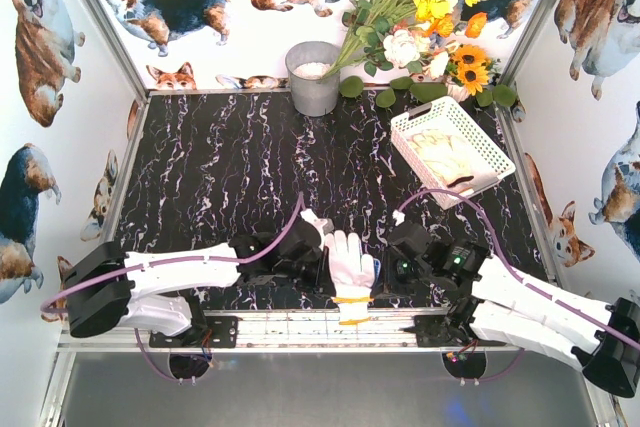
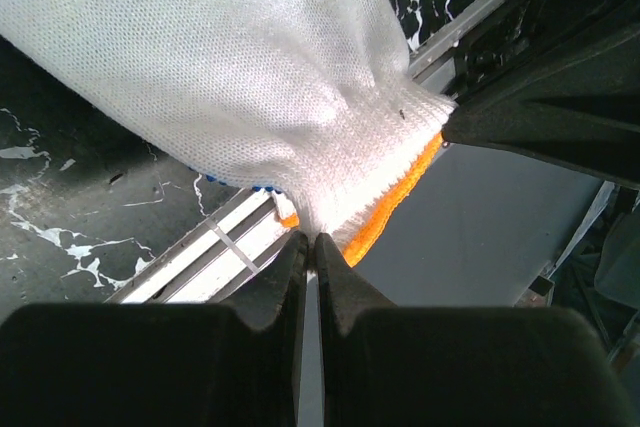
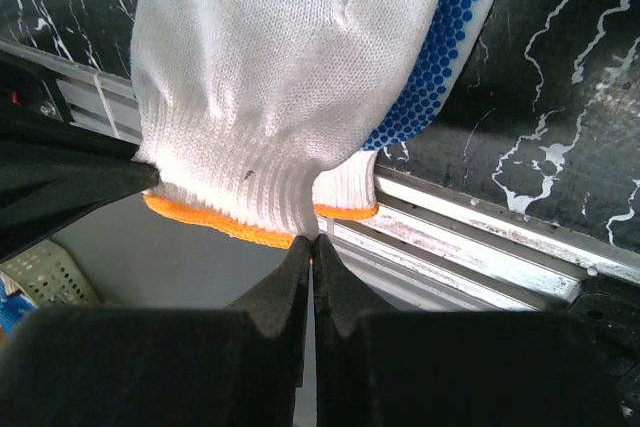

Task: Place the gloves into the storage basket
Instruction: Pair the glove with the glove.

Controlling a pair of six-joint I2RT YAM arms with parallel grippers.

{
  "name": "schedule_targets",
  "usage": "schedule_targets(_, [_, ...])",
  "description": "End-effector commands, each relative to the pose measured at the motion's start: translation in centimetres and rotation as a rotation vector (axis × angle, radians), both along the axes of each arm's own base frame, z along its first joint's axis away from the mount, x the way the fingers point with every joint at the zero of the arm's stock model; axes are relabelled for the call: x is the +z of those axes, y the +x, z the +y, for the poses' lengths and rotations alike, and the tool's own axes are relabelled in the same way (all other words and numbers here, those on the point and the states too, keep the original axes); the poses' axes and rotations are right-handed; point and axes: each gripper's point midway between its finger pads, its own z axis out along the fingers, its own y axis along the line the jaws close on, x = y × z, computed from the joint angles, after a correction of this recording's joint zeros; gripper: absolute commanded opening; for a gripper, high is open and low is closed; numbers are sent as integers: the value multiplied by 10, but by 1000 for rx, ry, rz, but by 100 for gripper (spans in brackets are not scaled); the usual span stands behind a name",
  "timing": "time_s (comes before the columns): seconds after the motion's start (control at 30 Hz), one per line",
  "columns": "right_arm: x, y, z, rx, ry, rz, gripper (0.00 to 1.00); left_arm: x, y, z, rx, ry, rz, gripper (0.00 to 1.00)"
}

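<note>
A white knit glove (image 1: 351,262) with blue dots on its palm side and an orange cuff lies at the table's near edge, its cuff over the metal rail. My left gripper (image 1: 332,283) is shut on the cuff's edge (image 2: 330,209). My right gripper (image 1: 378,277) is shut on the same cuff (image 3: 255,192) from the other side. A second orange-edged cuff (image 3: 347,195) and the blue-dotted side (image 3: 440,57) show underneath. The white slotted storage basket (image 1: 478,139) stands at the back right with cream gloves (image 1: 440,157) inside.
A grey metal bucket (image 1: 313,77) stands at the back centre. Artificial flowers (image 1: 420,7) lean over the back right, above the basket. The aluminium rail (image 1: 300,322) runs along the near edge, between the two arm bases.
</note>
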Motion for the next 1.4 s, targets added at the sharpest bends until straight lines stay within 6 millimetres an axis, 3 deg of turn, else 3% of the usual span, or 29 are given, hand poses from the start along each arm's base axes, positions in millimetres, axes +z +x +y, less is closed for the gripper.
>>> schedule_targets(0.0, [-12,-12,-12,-1,-59,43,0,-10,-14,5,-29,51,43,0])
schedule_targets(0.53, [-35,-4,-5,8,-116,39,0,-41,-16,0,-84,137,61,0])
schedule_targets(0.87, [-42,-2,-7,16,-157,38,0,-48,-20,-10,-131,129,87,3])
schedule_targets(1.1, [-39,-11,-6,43,-165,63,0,-46,-21,-12,-144,120,88,3])
schedule_targets(1.27, [-39,-18,-9,54,-170,91,0,-42,-23,-10,-147,109,87,11])
schedule_targets(1.37, [-44,-22,-12,52,-182,106,0,-39,-21,-3,-128,120,68,23])
